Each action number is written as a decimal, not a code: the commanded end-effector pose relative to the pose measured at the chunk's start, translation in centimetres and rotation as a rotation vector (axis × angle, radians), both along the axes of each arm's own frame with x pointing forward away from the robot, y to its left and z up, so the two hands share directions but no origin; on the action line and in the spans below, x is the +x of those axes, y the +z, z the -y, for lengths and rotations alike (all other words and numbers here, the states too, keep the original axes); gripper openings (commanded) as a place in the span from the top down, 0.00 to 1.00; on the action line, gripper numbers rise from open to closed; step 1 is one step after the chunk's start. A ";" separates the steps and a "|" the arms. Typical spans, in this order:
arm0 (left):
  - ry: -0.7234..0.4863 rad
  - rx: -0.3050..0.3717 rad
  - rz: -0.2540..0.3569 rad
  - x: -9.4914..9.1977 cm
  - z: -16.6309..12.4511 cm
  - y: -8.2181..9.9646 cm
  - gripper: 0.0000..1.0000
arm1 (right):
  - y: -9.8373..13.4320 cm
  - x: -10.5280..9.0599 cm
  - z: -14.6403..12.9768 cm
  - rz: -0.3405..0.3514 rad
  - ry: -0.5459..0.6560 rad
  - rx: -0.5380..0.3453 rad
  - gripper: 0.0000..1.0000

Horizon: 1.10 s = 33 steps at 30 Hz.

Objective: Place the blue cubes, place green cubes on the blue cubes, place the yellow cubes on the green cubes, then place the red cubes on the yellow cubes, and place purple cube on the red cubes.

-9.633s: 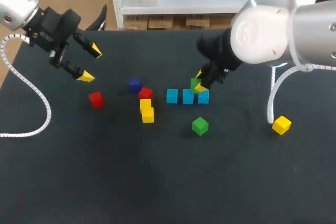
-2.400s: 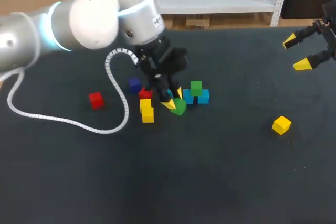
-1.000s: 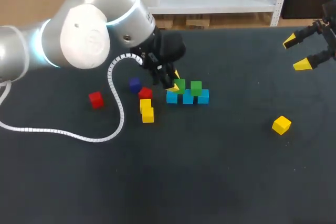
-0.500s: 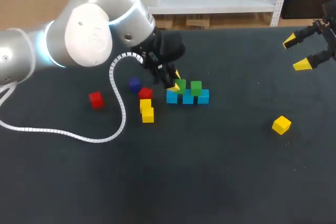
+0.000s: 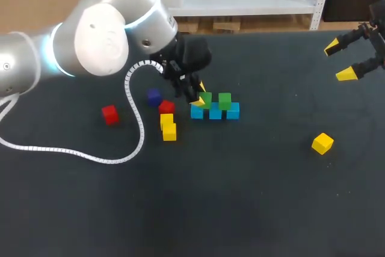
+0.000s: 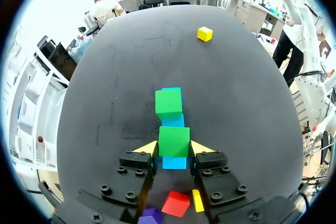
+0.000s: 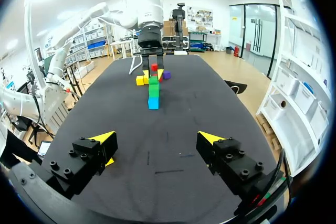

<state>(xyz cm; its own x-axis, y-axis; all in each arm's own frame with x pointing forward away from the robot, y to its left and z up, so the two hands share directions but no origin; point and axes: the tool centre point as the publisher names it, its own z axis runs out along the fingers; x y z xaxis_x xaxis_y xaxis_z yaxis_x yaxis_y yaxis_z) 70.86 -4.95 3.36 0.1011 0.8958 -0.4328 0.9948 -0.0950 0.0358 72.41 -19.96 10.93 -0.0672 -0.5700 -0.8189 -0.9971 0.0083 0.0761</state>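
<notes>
The left gripper has carried a green cube up from the table in front of the row of blue cubes and set it on the row's left part, where it has hardly moved for the last second. Its fingers clamp the cube from both sides, so I'd say the placing is done but not the release. The cube sits square, level with the other green cube just beside it. The right gripper hangs open, well away from the row.
</notes>
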 end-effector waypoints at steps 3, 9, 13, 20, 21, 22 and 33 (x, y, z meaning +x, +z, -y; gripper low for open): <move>-0.008 0.002 -0.008 0.4 0.2 -0.1 1.00 | 0.0 0.0 0.0 0.000 0.000 0.001 0.00; -0.008 0.005 -0.015 0.5 0.2 -0.3 1.00 | 0.0 0.0 0.0 0.000 0.000 0.001 0.00; -0.007 0.006 -0.017 0.5 0.2 -0.4 1.00 | 0.0 0.0 0.0 0.000 0.000 0.001 0.00; -0.012 0.008 -0.022 0.6 0.2 -0.5 1.00 | 0.0 0.0 0.0 0.000 0.000 0.001 0.00; -0.012 0.008 -0.022 0.6 0.2 -0.5 1.00 | 0.0 0.0 0.0 0.000 0.000 0.001 0.00; -0.012 0.007 -0.022 0.6 0.2 -0.5 1.00 | 0.0 0.0 0.0 0.000 0.000 0.001 0.00; -0.010 0.009 -0.022 0.6 0.1 -0.5 1.00 | 0.0 0.0 0.0 0.000 0.000 0.001 0.00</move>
